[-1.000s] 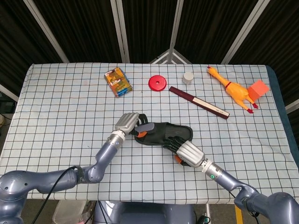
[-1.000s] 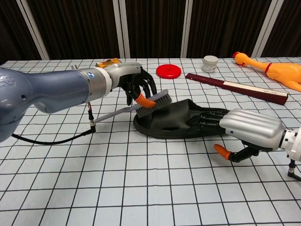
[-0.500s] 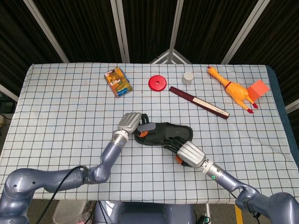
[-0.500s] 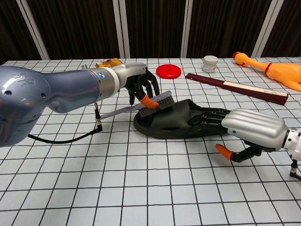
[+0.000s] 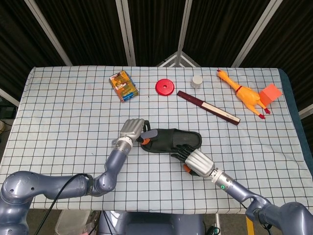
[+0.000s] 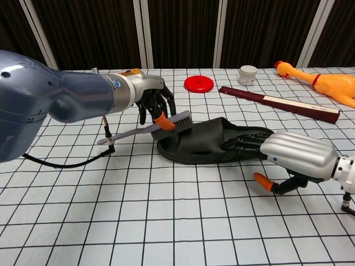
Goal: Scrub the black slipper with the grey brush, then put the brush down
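Note:
The black slipper [image 5: 171, 140] [image 6: 202, 145] lies flat in the middle of the checked table. My left hand [image 5: 132, 130] [image 6: 148, 101] holds the grey brush [image 5: 152, 133] [image 6: 172, 123], whose bristles rest on the slipper's left end while its flat handle [image 6: 125, 135] sticks out to the left. My right hand [image 5: 197, 161] [image 6: 297, 155] holds the slipper's right end, with its fingers [image 6: 244, 143] lying on the sole and its orange-tipped thumb low beside the slipper near the tabletop.
Along the far side are an orange-and-blue packet [image 5: 123, 86], a red disc [image 5: 165, 87], a small white jar [image 5: 196, 81], a dark red bar [image 5: 208, 107], a rubber chicken [image 5: 243, 96] and an orange block [image 5: 270, 92]. A black cable [image 6: 66, 164] trails from my left arm.
My left hand has drawn the brush leftward along the slipper toward its left end. My right hand has stayed on the slipper's other end.

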`<state>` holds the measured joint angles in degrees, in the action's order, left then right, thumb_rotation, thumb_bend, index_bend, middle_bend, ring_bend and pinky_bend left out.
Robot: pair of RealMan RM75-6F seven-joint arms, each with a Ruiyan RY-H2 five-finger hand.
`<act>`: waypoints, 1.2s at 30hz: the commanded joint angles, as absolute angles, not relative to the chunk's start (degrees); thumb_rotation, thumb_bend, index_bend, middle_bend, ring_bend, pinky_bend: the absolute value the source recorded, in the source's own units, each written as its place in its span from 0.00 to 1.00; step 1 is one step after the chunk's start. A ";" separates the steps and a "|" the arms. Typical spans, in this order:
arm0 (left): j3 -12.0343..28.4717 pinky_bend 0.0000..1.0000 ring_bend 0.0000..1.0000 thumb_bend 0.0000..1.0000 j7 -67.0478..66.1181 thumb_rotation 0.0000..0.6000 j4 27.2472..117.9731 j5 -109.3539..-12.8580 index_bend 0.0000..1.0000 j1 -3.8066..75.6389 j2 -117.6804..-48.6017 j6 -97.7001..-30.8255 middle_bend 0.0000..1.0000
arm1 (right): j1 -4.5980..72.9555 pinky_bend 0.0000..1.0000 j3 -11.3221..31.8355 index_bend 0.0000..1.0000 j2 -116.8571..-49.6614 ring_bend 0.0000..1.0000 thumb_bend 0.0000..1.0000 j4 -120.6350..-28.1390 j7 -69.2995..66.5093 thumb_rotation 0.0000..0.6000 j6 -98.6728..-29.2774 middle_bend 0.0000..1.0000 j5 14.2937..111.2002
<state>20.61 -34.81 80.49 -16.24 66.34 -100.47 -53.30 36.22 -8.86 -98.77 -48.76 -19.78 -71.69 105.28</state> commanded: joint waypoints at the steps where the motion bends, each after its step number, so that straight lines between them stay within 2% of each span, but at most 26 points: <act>1: 21.81 0.58 0.51 0.55 -31.77 1.00 77.67 -18.64 0.68 66.67 -102.63 -51.43 0.65 | 36.13 0.16 -8.96 0.19 -98.54 0.10 0.69 -48.94 -19.28 1.00 -71.80 0.14 105.23; 8: 22.74 0.52 0.50 0.55 -26.87 1.00 72.62 -24.13 0.68 66.97 -106.42 -50.12 0.65 | 36.11 0.16 -8.80 0.19 -97.64 0.10 0.69 -49.97 -18.69 1.00 -71.70 0.14 104.65; 14: 23.47 0.52 0.50 0.55 -22.91 1.00 68.48 -28.49 0.68 67.26 -109.48 -49.29 0.65 | 35.98 0.16 -8.97 0.19 -97.09 0.10 0.69 -51.10 -17.77 1.00 -71.84 0.14 104.62; 20: 23.17 0.52 0.50 0.55 -21.71 1.00 68.82 -31.43 0.67 66.57 -109.49 -50.01 0.65 | 36.09 0.16 -8.78 0.19 -96.64 0.10 0.69 -51.50 -17.63 1.00 -71.67 0.14 104.28; 23: 22.57 0.52 0.50 0.55 -24.72 1.00 69.08 -28.45 0.67 66.82 -108.74 -49.84 0.65 | 36.13 0.16 -8.71 0.19 -96.64 0.10 0.69 -51.53 -17.77 1.00 -71.74 0.14 104.20; 28: 21.72 0.54 0.50 0.55 -33.45 1.00 72.45 -16.61 0.68 68.56 -105.84 -49.32 0.65 | 36.11 0.16 -8.86 0.19 -96.68 0.10 0.69 -51.49 -17.65 1.00 -71.73 0.14 104.25; 32: 20.99 0.54 0.51 0.55 -42.70 1.00 76.21 -4.29 0.68 71.65 -102.85 -52.14 0.65 | 36.06 0.16 -8.86 0.19 -96.68 0.10 0.69 -51.62 -17.56 1.00 -71.76 0.14 104.18; 36: 22.51 0.54 0.51 0.55 -45.95 1.00 78.49 1.08 0.68 73.49 -101.52 -54.70 0.65 | 36.01 0.16 -8.91 0.19 -96.64 0.10 0.69 -51.95 -17.15 1.00 -71.94 0.14 104.26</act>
<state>21.82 -41.88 75.45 -3.49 71.17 -103.74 -52.23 36.02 -8.90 -96.65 -51.89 -17.22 -71.89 104.23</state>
